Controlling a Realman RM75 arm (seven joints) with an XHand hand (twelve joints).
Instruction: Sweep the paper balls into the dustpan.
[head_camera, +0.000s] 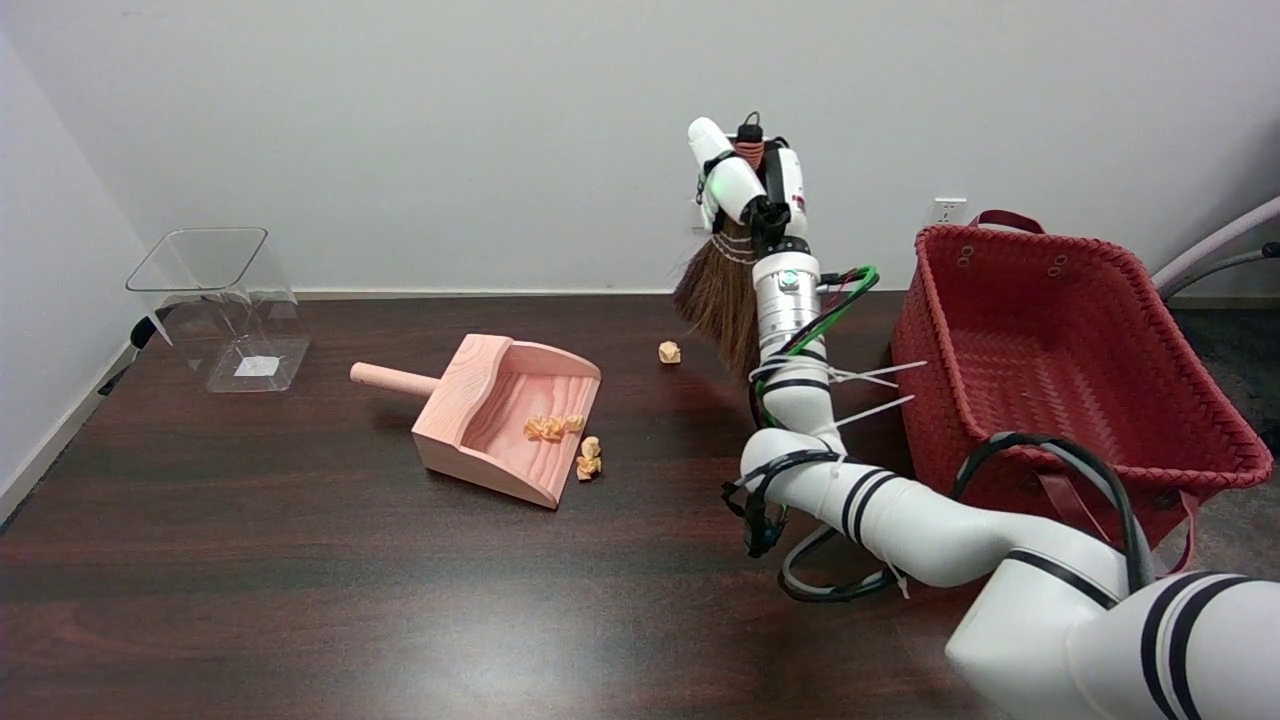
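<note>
The right hand (745, 185) was raised well above the table, its black-and-white fingers wrapped around the handle of a small hand broom (722, 300), holding it fast. The broom's bristles were coarse and brown, bound with pale cord near the top, and they fanned downward beside the shiny metal wrist, their tips hanging just over the dark wooden table (300, 600). The white arm behind it rose in banded segments, with green and black cables looped along it and thin white zip ties sticking out sideways. Near the broom's tips, a little to their left, one crumpled orange paper ball (669, 352) lay alone on the tabletop. The dustpan (480, 400) sat well to the left of that, a pale pink wooden scoop with visible grain, a curved back wall and a round peg handle pointing left; its open mouth faced toward the right. Inside it rested a small crumpled cluster of paper balls (553, 426), and another crumpled bit (588, 460) lay on the table right at the front lip of the pan, touching or nearly so. At the far left stood a clear plastic bin (220, 300), squarish with rounded corners. To the right of the arm sat a red woven basket (1060, 380) with a strap handle, its sides slanting outward.
</note>
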